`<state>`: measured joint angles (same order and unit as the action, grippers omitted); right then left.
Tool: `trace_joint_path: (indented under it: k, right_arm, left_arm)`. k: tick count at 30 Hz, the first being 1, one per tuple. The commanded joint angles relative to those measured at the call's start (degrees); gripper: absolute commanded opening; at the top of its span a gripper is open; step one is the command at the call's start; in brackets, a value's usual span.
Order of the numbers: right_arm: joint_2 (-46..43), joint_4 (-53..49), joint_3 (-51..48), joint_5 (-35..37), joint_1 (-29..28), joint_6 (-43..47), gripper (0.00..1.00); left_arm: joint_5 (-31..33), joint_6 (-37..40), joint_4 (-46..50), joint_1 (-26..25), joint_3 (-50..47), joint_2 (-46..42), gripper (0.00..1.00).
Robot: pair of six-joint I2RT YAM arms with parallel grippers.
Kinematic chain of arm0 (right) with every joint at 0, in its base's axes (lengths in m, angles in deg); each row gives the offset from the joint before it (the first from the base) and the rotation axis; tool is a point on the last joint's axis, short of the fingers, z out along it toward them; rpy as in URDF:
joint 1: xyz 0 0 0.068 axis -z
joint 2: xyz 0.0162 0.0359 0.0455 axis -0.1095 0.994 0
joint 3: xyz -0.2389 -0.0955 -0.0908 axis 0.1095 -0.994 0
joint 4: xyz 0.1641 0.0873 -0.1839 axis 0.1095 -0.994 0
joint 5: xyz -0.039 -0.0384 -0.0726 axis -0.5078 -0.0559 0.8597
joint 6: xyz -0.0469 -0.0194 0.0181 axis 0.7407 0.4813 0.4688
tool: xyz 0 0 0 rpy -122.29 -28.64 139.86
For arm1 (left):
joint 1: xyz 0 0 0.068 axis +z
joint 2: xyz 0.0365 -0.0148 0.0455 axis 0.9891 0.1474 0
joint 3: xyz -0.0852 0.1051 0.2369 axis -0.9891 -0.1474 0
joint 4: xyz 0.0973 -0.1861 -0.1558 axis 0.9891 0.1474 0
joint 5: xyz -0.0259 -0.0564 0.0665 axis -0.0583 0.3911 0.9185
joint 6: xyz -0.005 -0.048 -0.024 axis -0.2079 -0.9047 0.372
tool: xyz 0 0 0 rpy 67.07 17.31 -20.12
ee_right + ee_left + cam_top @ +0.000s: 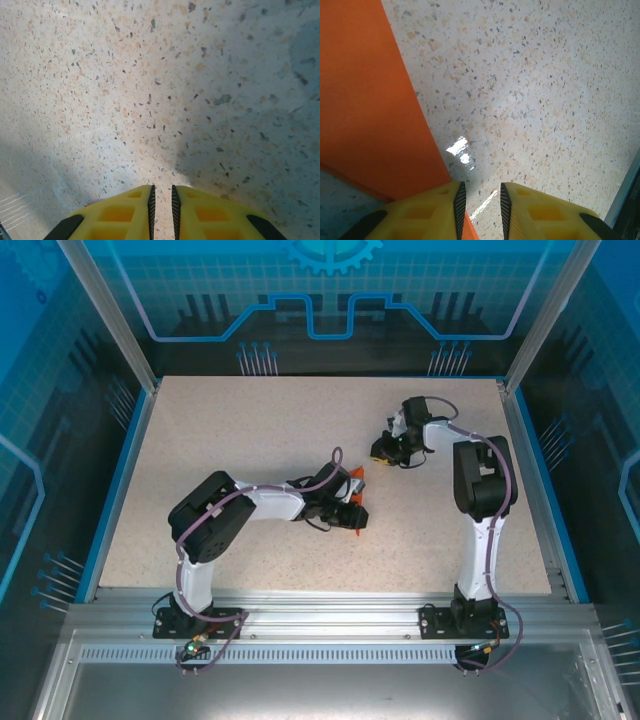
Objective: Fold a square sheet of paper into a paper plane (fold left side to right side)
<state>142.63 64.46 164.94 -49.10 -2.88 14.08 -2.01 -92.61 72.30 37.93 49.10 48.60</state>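
Apparently mid-fold: orange paper point(358, 478) lies at table centre, mostly under the left gripper point(345, 512).

From the left wrist, the paper point(370, 110) has a straight long edge running beneath one finger. The left gripper point(480, 192) has its jaws slightly parted, with bare table point(250, 430) in the gap and no clear pinch. The right gripper point(385, 450) sits just off the paper, likewise barely parted and empty point(161, 192). Judged step: pressing a crease. The next move likely needs the right gripper brought in to steady the paper while the left lifts the left side over.
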Motion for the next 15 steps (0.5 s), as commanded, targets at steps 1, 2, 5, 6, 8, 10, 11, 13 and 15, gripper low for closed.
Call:
trace_joint_path:
  k: [1,2,5,6,8,10,11,13,15]
  right_arm:
    - [-5.7,-0.2,-3.1,-1.1,0.9,1.3,0.19]
    - [-7.8,0.1,-5.1,-2.2,0.9,1.7,0.19]
    - [-13.2,1.3,-11.6,-5.6,0.4,1.4,0.18]
    - [-14.5,1.9,-13.5,-6.9,0.1,1.1,0.18]
    - [-16.3,3.1,-16.9,-9.5,-0.9,0.3,0.16]
    - [-17.0,4.2,-19.2,-10.8,-1.9,-0.5,0.15]
    - [-16.9,4.5,-19.8,-11.3,-2.5,-1.0,0.14]
    - [-16.1,4.5,-20.2,-11.6,-3.6,-1.7,0.13]
    - [-15.0,5.0,-20.5,-11.5,-4.2,-2.7,0.13]
  left_arm:
    - [-0.8,0.6,7.4,-1.9,-3.2,0.7,0.30]
    - [-0.8,0.6,7.4,-2.0,-3.3,0.6,0.30]
    - [-0.8,0.9,7.6,-1.9,-3.2,0.4,0.30]
    - [-0.8,0.9,7.7,-1.9,-3.1,0.4,0.30]
    - [-0.8,1.0,7.8,-1.9,-2.9,0.5,0.30]
    - [-0.8,1.1,8.0,-2.0,-2.8,0.5,0.30]
    - [-0.6,1.1,8.0,-2.0,-2.8,0.5,0.30]
    - [-0.7,1.0,8.0,-2.0,-2.8,0.4,0.30]
    - [-0.7,1.1,8.0,-1.9,-2.8,0.4,0.30]
